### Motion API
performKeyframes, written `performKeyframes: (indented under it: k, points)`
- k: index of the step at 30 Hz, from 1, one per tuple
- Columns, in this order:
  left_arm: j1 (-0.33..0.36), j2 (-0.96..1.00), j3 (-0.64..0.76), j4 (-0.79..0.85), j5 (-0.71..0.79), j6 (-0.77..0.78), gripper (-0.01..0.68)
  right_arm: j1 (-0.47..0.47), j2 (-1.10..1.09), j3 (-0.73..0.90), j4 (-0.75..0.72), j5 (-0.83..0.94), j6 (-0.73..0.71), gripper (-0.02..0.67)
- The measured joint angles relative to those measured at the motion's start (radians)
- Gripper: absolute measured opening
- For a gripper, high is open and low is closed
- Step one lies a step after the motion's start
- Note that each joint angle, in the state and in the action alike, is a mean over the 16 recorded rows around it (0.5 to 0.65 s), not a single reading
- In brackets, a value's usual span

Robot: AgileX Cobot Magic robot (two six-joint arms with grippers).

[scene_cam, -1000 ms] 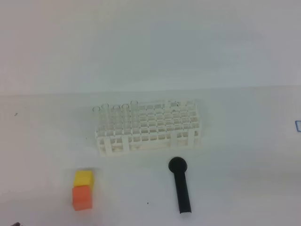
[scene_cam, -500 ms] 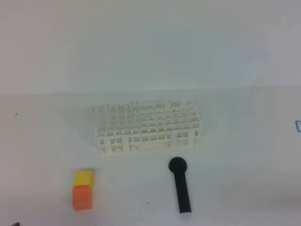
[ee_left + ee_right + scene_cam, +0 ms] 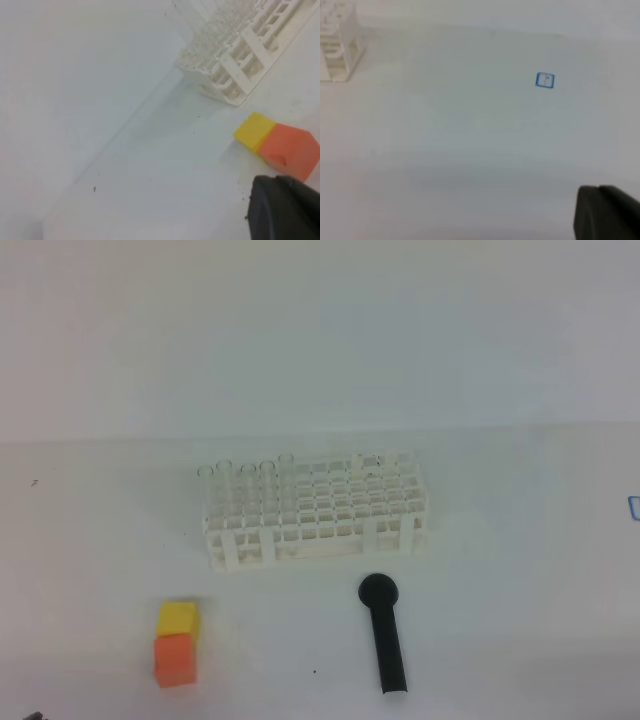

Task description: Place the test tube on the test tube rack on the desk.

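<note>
White rack holding clear tubes stands mid-worktop; I see both arms' fingers clenched, grasping nothing, at my near edge.

You will find almost nothing to read here. The one sign is a small blue square mark on the desk, in the upper right of the right wrist view; a tiny figure sits inside its outline, too small and blurred to make out. You can catch the same mark cut off at the right edge of the high view, at mid height, again unreadable. The rack, the two cubes and the black stick show no lettering, label, brand or number that you could read in any view.
</note>
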Motion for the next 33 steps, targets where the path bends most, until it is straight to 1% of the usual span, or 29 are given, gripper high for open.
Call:
performKeyframes:
  k: [6, 19, 22, 24, 26, 28, 33]
  points:
    - [0.000, 0.000, 0.000, 0.000, 0.000, 0.000, -0.001, 0.000, 0.000, 0.000, -0.018, 0.062, 0.028, -0.001]
    - [0.000, 0.000, 0.000, 0.006, -0.001, -0.002, -0.001, 0.000, 0.000, -0.001, -0.018, 0.069, 0.034, -0.001]
    - [0.000, 0.000, 0.000, 0.015, -0.018, -0.037, -0.001, 0.000, 0.000, -0.001, -0.018, 0.069, 0.034, -0.001]
    - [0.000, 0.000, 0.000, 0.029, -0.044, -0.099, -0.001, 0.000, 0.000, -0.001, -0.018, 0.070, 0.034, -0.001]
    - [0.000, 0.000, 0.000, 0.054, -0.080, -0.201, -0.001, 0.000, 0.000, -0.001, -0.018, 0.071, 0.034, -0.001]
    - [0.000, 0.000, 0.000, 0.087, -0.120, -0.337, -0.001, 0.000, 0.000, -0.001, -0.018, 0.071, 0.034, -0.001]
    - [0.000, 0.000, 0.000, 0.178, -0.200, -0.735, -0.001, 0.000, 0.000, -0.001, -0.018, 0.072, 0.034, -0.001]
